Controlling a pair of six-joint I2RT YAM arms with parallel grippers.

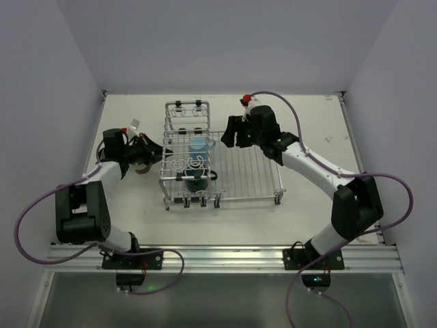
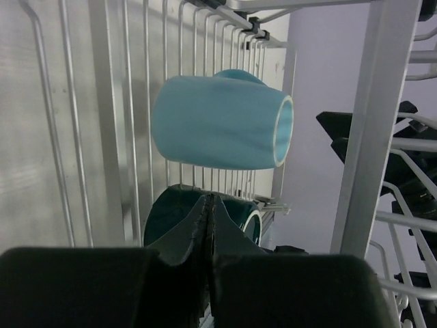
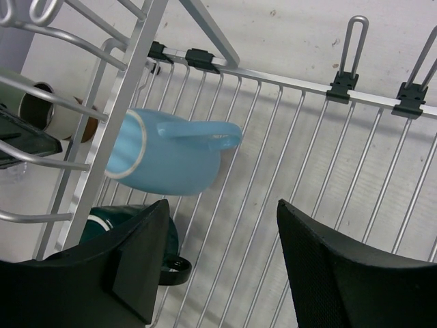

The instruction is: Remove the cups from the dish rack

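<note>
While both arms lean in from either side, the top view shows the dish rack [image 1: 252,179] mid-tabletop [image 1: 314,123]. The light-blue mug [image 1: 199,145] lies at the raised narrow section. The dark teal cup [image 1: 196,183] sits in the same section, nearer the arm bases. The left gripper [image 1: 157,153] is at the rack's left edge. A brown cup [image 1: 142,167] is just beside it on the tabletop, outside the rack. The right gripper [image 1: 233,139] hangs over the flat grid, just right of the mug.

Left wrist view: gripper [image 2: 208,205] clenched, fingers pressed together, nothing between. Mug [image 2: 218,130] on its side on the wires, mouth to the right. Teal cup [image 2: 171,212] partly hidden behind the fingertips.

Right wrist view: gripper [image 3: 222,219] released, jaws wide apart, empty, over bare grid wires. Mug [image 3: 171,154] on its side, handle to the right. Teal cup [image 3: 95,227] at lower left, partly behind one finger. Brown cup [image 3: 51,109], cream-lined, seen through the rack wires at left.
</note>
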